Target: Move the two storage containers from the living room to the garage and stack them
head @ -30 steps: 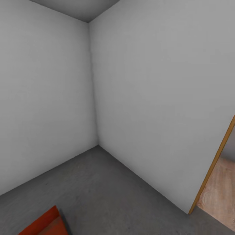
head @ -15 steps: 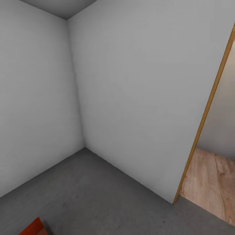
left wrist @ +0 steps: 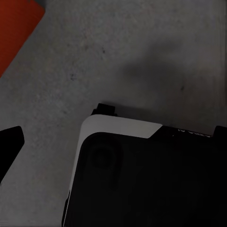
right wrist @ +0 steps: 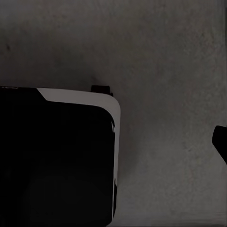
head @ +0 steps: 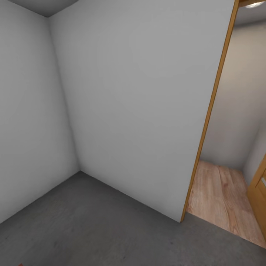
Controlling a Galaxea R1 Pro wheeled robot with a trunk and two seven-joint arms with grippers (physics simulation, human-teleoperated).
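In the left wrist view, a red-orange storage container (left wrist: 14,33) lies on the dark concrete floor (left wrist: 142,56) of the garage, with just its corner in frame. A dark fingertip (left wrist: 9,146) of my left gripper hangs above the floor, apart from the container. A tiny red sliver of the container (head: 20,264) touches the bottom edge of the head view. One dark fingertip (right wrist: 221,142) of my right gripper hangs over bare floor (right wrist: 156,47). The left wrist view reveals a wide gap between the fingers. Nothing is visibly held.
Two white-grey walls meet in a corner (head: 62,111) ahead on the left. A wood-framed doorway (head: 210,111) on the right opens onto a light wood-plank floor (head: 221,195). My black, white-edged base (left wrist: 151,179) fills much of both wrist views.
The head camera has swung to the right. The doorway and the wood floor now take up more of the picture, and the red container has slid almost out at the bottom left.
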